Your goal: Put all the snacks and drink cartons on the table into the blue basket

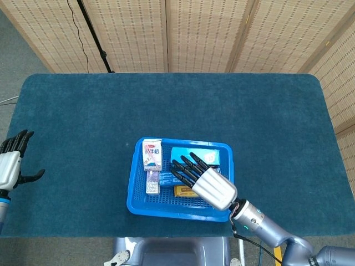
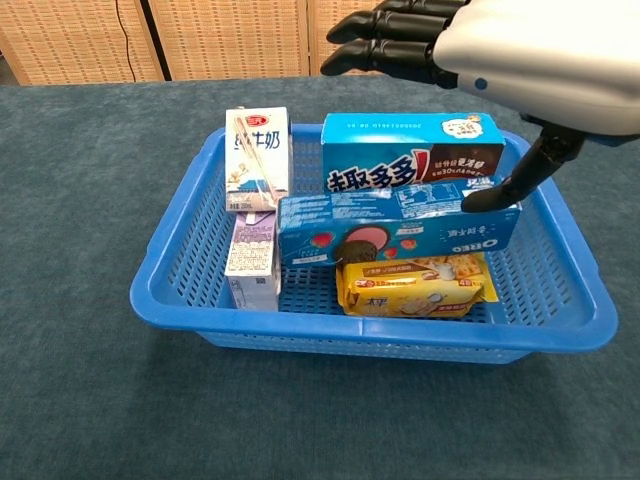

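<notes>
Blue basket (image 2: 180, 300), plastic with slotted walls, standing on the table (image 1: 83, 116) near the middle of its near edge; all listed goods lie inside it. Yellow cracker packet (image 2: 415, 285): flat on the basket floor at the near right. Blue cookie box (image 2: 400, 228): long, lying on its edge across the middle, resting over the back of the cracker packet, its left end just beside the purple carton. Purple drink carton (image 2: 252, 260): lying at the near left of the basket. White milk carton (image 2: 258, 158): upright behind the purple carton, at the far left. Light blue biscuit box (image 2: 410, 150): standing on its long edge along the far right wall, behind the cookie box. Right hand (image 2: 470, 50): above the right half of the basket, fingers (image 2: 385, 40) straight and spread toward the left, nothing in its grasp; the thumb tip reaches down to the upper right end of the cookie box, and contact cannot be told for sure. Left hand (image 1: 11, 163): at the left edge of the table, well apart from the basket, fingers extended and apart, holding nothing.
</notes>
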Controlling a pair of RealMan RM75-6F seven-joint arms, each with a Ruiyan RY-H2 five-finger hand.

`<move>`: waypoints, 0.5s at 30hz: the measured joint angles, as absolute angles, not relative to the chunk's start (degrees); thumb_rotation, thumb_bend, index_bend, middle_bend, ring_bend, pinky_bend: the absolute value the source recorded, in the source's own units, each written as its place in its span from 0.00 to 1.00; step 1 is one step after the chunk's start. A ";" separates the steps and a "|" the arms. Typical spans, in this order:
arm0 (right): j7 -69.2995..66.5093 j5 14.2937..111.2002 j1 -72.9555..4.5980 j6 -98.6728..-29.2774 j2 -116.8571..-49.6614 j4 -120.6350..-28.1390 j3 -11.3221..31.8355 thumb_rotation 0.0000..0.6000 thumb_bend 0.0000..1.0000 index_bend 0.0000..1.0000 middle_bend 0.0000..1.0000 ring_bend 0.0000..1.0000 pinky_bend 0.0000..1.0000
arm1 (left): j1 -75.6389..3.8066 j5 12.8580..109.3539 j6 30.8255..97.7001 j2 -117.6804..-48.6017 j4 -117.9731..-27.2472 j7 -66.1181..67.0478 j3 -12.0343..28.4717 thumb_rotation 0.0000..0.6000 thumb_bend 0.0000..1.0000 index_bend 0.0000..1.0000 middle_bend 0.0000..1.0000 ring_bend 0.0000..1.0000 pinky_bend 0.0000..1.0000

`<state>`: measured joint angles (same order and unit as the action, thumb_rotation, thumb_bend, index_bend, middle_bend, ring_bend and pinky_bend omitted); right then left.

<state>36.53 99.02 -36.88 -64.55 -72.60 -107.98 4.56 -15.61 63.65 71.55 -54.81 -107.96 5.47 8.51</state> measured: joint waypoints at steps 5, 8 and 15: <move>36.56 99.33 -36.47 -65.24 -71.58 -108.66 4.84 1.00 0.00 0.00 0.00 0.00 0.07 | -15.53 63.88 71.58 -54.74 -108.03 5.29 8.43 1.00 0.21 0.00 0.00 0.00 0.00; 36.99 99.31 -36.03 -66.00 -70.63 -109.17 5.23 1.00 0.00 0.00 0.00 0.00 0.07 | -15.54 63.99 71.54 -54.70 -107.99 5.18 8.42 1.00 0.21 0.00 0.00 0.00 0.00; 35.12 99.75 -35.31 -68.47 -67.65 -108.72 6.64 1.00 0.00 0.04 0.00 0.00 0.06 | -15.37 64.48 71.91 -54.68 -107.98 5.09 8.32 1.00 0.21 0.00 0.00 0.00 0.00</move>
